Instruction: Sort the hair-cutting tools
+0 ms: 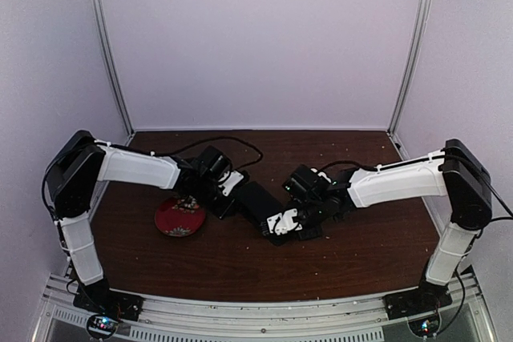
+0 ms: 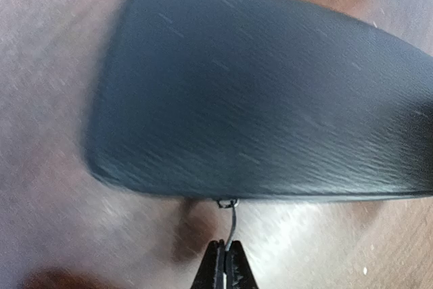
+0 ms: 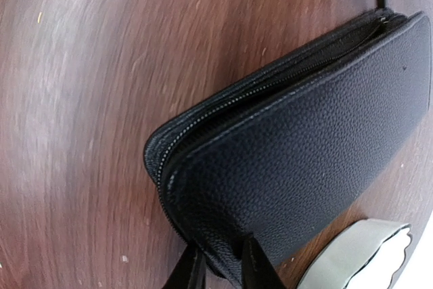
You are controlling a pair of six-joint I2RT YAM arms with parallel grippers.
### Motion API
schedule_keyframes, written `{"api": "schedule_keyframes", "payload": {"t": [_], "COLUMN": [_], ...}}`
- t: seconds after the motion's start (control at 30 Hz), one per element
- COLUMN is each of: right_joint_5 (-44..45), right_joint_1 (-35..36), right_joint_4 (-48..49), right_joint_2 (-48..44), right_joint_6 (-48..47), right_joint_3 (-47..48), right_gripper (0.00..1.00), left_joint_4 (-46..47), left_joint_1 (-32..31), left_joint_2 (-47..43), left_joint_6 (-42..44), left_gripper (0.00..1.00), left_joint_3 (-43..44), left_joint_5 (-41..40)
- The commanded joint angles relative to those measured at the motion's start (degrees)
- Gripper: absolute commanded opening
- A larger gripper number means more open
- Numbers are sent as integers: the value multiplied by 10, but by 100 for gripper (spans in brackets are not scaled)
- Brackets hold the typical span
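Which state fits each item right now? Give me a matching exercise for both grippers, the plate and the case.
Things:
1. left gripper
2. right gripper
3. red flowered plate
4. black zip case

States:
A. held up between the two grippers
B. pinched shut on the zipper pull
C. clamped on the case's end
D. sits on the table left of the case

Pairs: 1-B, 2-C, 3-D, 4-A
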Motion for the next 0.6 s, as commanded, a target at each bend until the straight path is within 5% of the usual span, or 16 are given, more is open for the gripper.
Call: {"api": "schedule_keyframes", "payload": {"t": [0.0,0.43,0.57], "right_joint_5": [0,-50,-102], "right_joint_1": [25,87,137], "right_joint_4": [-28,-33,-37], "right_joint_2": [48,50,35], "right_joint_6": [108,382,376], "right_joint_3": [27,62,62], "right_gripper": [13,5,8], "left_joint_4": [-8,43,39], "left_joint_1": [-47,-134,-135], "left_joint_2": [-42,-41,-57], "left_joint_6": [-17,-68,-76], "left_gripper": [0,0,0], "left_joint_3": [-42,-19,-32], "left_joint_5": [18,76,58]}}
